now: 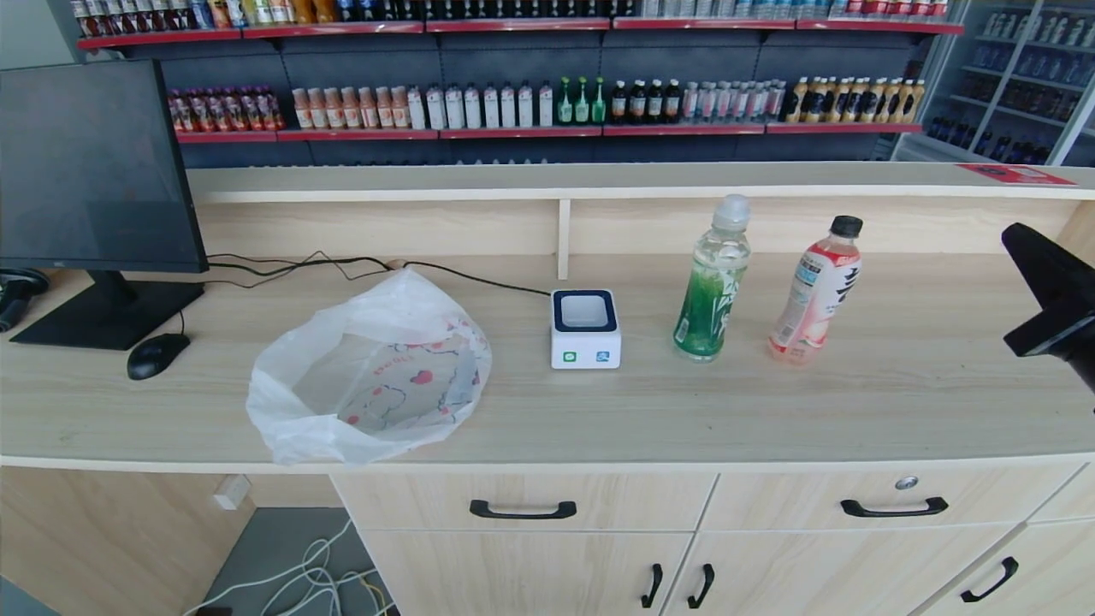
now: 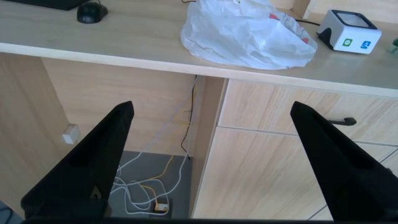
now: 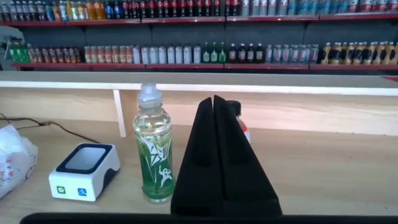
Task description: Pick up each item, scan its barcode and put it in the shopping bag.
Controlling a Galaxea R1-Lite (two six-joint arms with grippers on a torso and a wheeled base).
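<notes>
A green drink bottle (image 1: pixel 713 281) and a pink-labelled bottle (image 1: pixel 816 291) stand upright on the wooden counter, right of the small white barcode scanner (image 1: pixel 585 328). A white plastic shopping bag (image 1: pixel 373 380) lies open on the counter left of the scanner. My right gripper (image 3: pixel 214 149) is shut and empty, held above the counter on the bottles' right; from its wrist the green bottle (image 3: pixel 153 146) stands beside it and the pink bottle (image 3: pixel 244 129) is mostly hidden behind the fingers. My left gripper (image 2: pixel 211 109) hangs open and empty below the counter front, with the bag (image 2: pixel 249 34) above it.
A monitor (image 1: pixel 94 171) on its stand and a black mouse (image 1: pixel 156 354) occupy the counter's left end, with cables running behind the bag. A raised ledge (image 1: pixel 633 184) borders the back. Drawers with black handles (image 1: pixel 523 512) sit under the counter, and loose cables lie on the floor.
</notes>
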